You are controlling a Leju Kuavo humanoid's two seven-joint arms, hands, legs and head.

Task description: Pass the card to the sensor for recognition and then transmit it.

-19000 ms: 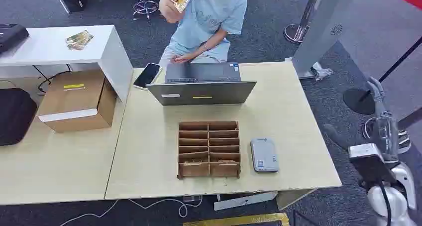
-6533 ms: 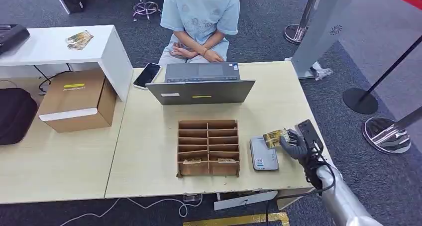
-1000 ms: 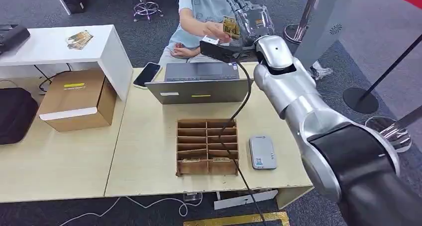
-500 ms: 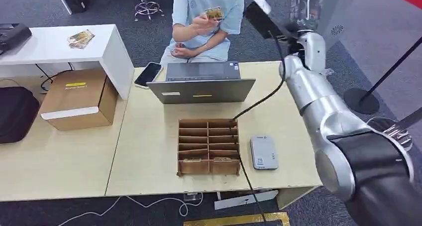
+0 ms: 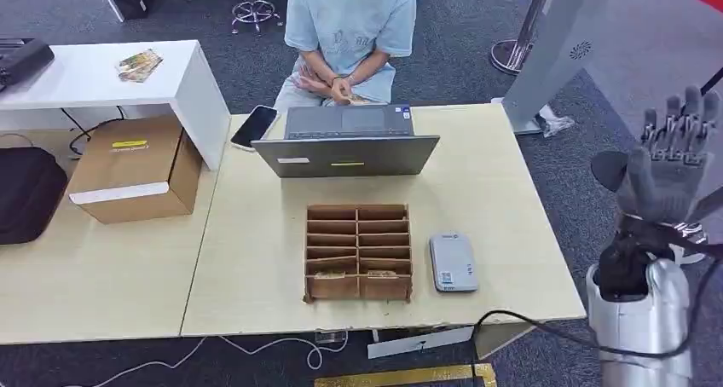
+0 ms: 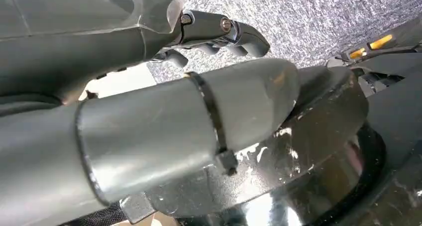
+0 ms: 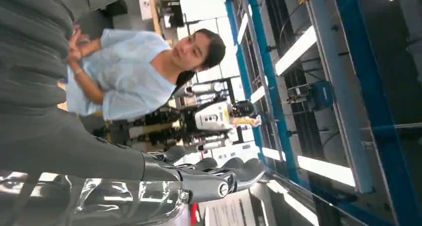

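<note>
My right hand (image 5: 672, 167) is raised beside the table's right edge, fingers spread upward and holding nothing; its dark fingers (image 7: 224, 178) are also bare in the right wrist view. The grey card sensor (image 5: 452, 263) lies flat on the table, right of the cardboard organizer (image 5: 358, 252). A person in a light blue shirt (image 5: 349, 20) sits behind the laptop with both hands (image 5: 334, 84) together low in front of them; I cannot make out the card there. My left hand (image 6: 219, 34) hangs with loosely bent fingers and nothing in it.
An open grey laptop (image 5: 345, 144) stands at the table's far edge with a phone (image 5: 254, 127) to its left. A cardboard box (image 5: 132, 170) and a black bag (image 5: 30, 191) sit on the left table. Loose cards (image 5: 136, 64) lie on the white shelf.
My right arm has pulled back from the person to the table's right side, its hand now without the card. The person took the card and lowered both hands behind the laptop.
</note>
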